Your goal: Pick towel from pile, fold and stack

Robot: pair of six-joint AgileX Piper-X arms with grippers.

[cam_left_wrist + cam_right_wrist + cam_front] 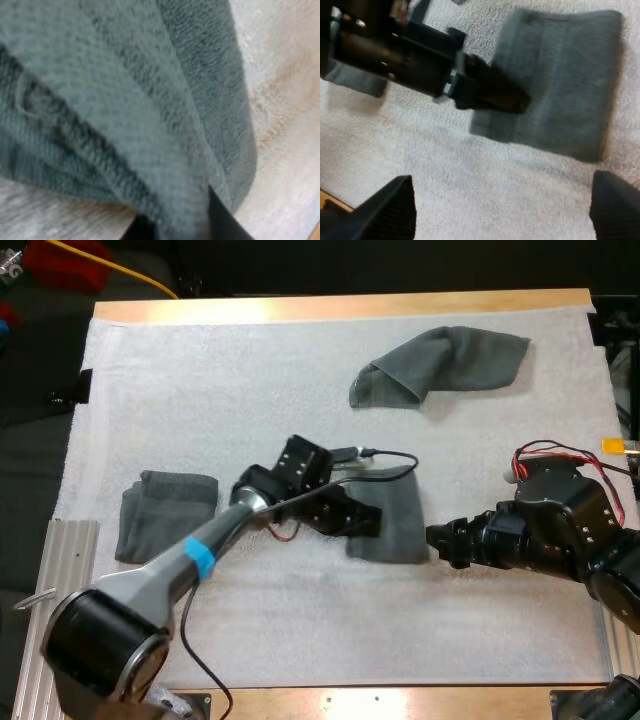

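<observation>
left gripper [368,521]: mid-mat, down on the left edge of the middle towel [398,528], the arm reaching in from the mat's near left corner.
left grip: the high view leaves the fingertips dark against the cloth. The left wrist view gives the answer: a thick grey-green fold pinched tight, with a black finger [222,222] pressing on each side.
mat [285,100]: white, seen just past the rounded edge of the pinched fold.
right gripper [437,543]: just off the middle towel's right edge, pointing at it, high over the mat.
right grip: finger gap unclear from above. In the right wrist view its own fingers [385,210] stand spread wide with bare mat between them, touching no cloth.
middle towel, from the right wrist: a flat rectangle with the left gripper at its edge.
crumpled towel [440,362]: near the mat's far edge, toward the right, well apart from both grippers.
folded towel [165,515]: by the mat's left edge, beside the left arm.
table [330,308]: a wooden strip along the mat's far edge.
</observation>
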